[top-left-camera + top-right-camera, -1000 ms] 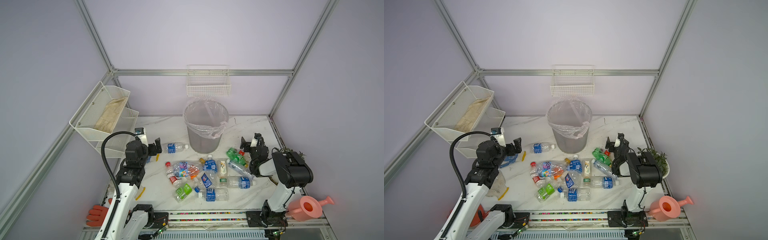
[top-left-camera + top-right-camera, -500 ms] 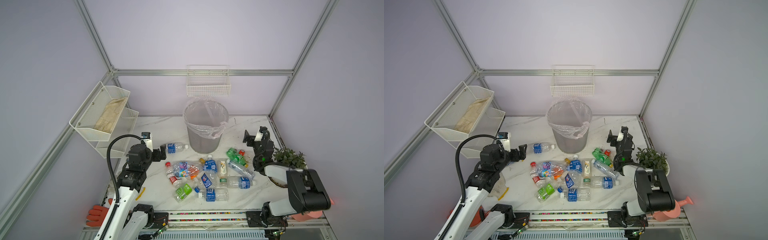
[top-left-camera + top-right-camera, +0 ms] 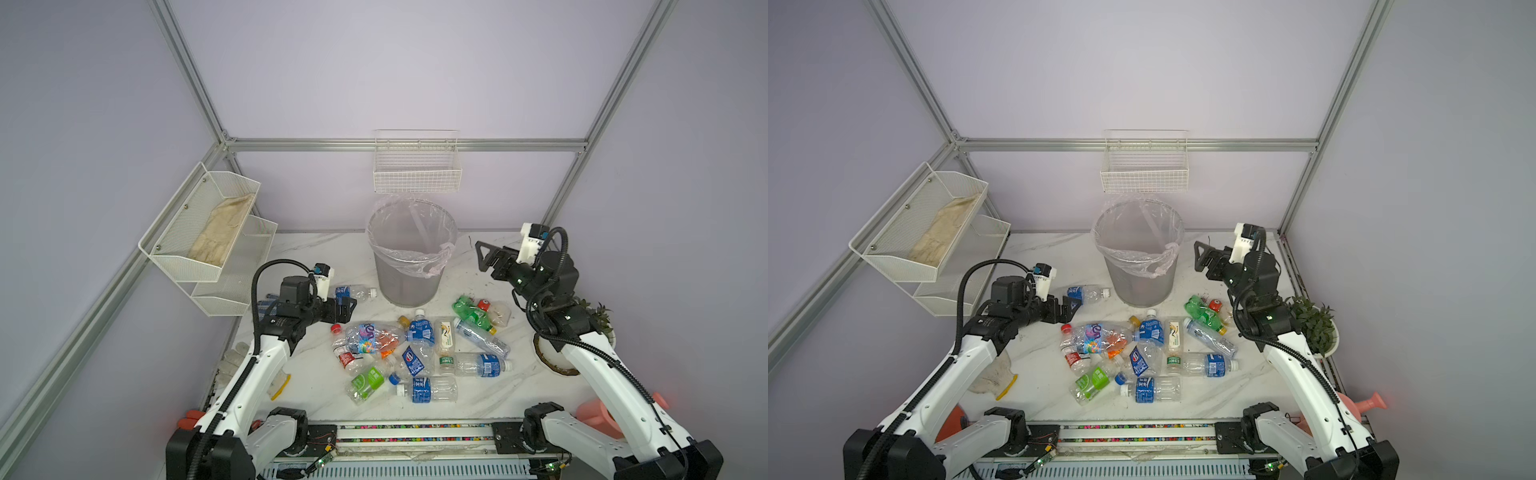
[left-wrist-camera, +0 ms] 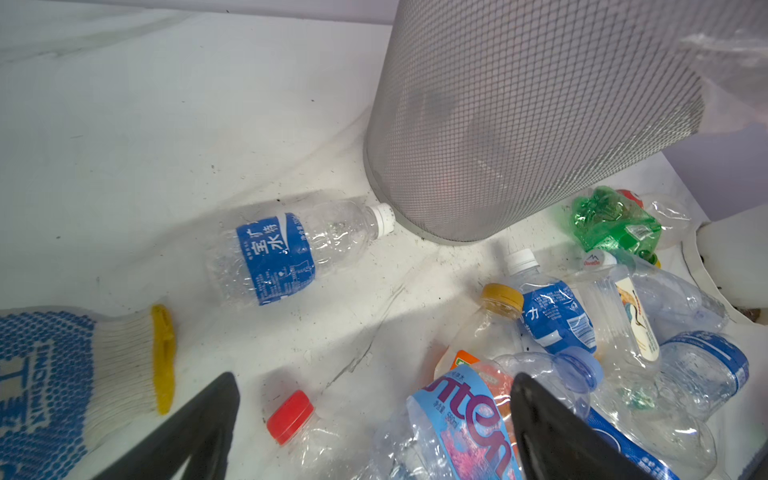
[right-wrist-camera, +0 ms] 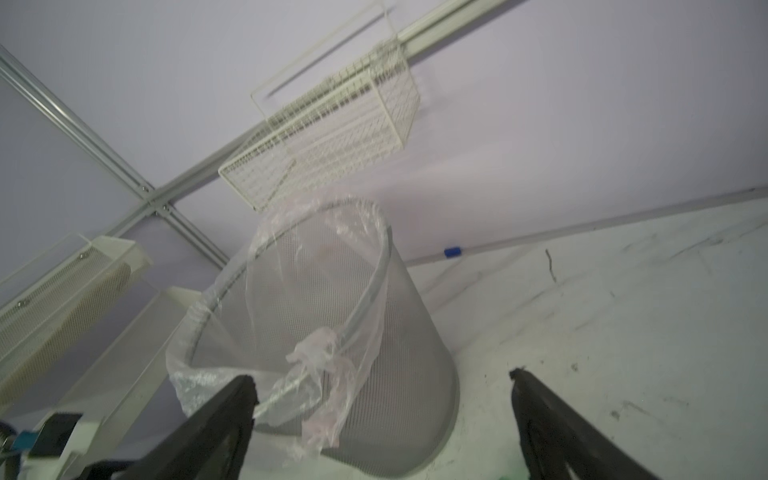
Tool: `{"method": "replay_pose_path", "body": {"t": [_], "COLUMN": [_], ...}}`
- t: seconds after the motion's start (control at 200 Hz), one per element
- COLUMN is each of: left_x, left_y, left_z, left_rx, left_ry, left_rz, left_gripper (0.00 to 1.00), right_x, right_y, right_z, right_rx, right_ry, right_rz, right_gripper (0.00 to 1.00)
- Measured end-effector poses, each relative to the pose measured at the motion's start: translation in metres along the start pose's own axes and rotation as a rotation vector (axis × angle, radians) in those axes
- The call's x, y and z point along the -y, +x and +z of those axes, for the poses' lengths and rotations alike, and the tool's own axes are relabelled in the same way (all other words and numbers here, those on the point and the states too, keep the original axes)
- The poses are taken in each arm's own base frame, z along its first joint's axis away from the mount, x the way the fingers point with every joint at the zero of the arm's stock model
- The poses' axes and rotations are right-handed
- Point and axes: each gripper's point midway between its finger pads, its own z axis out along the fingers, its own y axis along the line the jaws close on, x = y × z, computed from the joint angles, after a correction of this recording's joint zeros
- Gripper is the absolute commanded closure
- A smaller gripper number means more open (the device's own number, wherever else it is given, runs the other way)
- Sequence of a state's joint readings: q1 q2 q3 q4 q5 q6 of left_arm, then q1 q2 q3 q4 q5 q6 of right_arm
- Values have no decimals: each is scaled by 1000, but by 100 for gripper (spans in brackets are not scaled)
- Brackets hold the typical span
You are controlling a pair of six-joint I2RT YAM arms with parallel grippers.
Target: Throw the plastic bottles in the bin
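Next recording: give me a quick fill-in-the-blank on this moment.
The left gripper and the right gripper both stand ____, holding nothing.
The bin is lined with a clear plastic ____.
The blue-labelled bottle lying alone beside the bin has a ____ cap.
Missing words: open; bag; white.

I'm working in a robot lab test cell. Plain lilac wall panels sit in an aluminium frame that boxes in a white marble-look tabletop. Two white robot arms are mounted on a rail along the front edge, with a black cable hose exposed. A white wire basket hangs from the frame.
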State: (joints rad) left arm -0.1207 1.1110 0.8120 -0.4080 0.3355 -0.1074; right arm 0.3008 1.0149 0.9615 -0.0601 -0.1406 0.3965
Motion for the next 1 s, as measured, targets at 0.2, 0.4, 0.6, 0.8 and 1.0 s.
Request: {"method": "replay_pose_path", "body": {"t": [0.2,0.4,0.6,0.8,1.0], "left_x": [-11,-25,-39,-47,-53], "left_y": [-16,-36,-26,-19,-20], "left_z": [30,66,97,112,127], "left_rx": [-46,-90,-182,-238,-262], "left_ry": [-18,-27,-31,-37,-41], "left_rz": [94,199,281,299,306], "left_gripper": [0,0,0,0,0], "right_x": [-11,-18,-25,-39,-38], "right_y": [23,37,43,42,59], "right_z": [-21,-33,-51,-66,-67], "right_rx": [-85,-143,-165,-157,-203], "right_ry": [-47,-98,-132,-208,-241], "right_rz": [2,-7,-33,-44,-31], "right_gripper": [3,3,3,3,3]}}
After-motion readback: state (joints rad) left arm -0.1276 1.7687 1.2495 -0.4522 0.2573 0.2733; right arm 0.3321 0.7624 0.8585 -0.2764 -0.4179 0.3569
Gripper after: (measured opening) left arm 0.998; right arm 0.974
